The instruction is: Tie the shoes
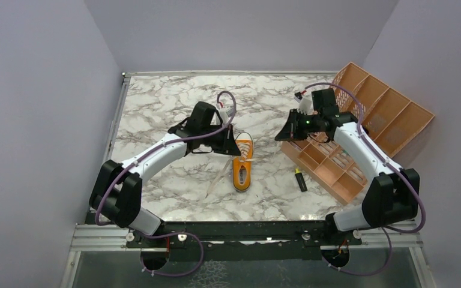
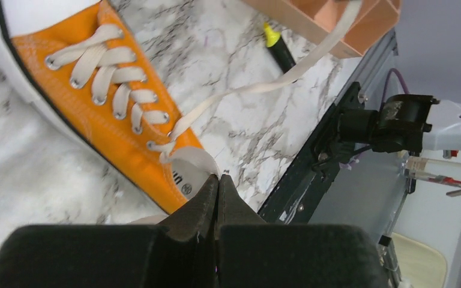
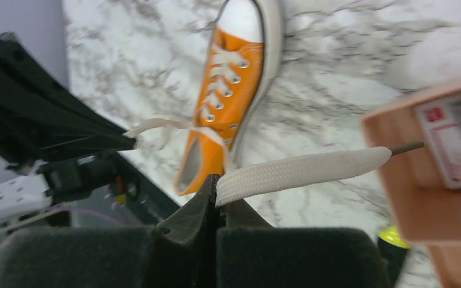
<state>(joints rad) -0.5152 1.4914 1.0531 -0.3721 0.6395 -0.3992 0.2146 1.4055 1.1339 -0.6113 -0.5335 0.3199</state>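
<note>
right gripper: clamped on lace
left gripper: jaws together, hold unclear
sneaker: centre frame, long axis vertical, toe up, left gripper nearer

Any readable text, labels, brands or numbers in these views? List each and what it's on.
No text reads in full.
Dark print on the sneaker insole, left wrist view: a cut-off fragment, unreadable.
Dark label on that insole, top view: too small to read.
Red-and-white sticker on the orange organizer, right wrist view: blurred, unreadable.
</note>
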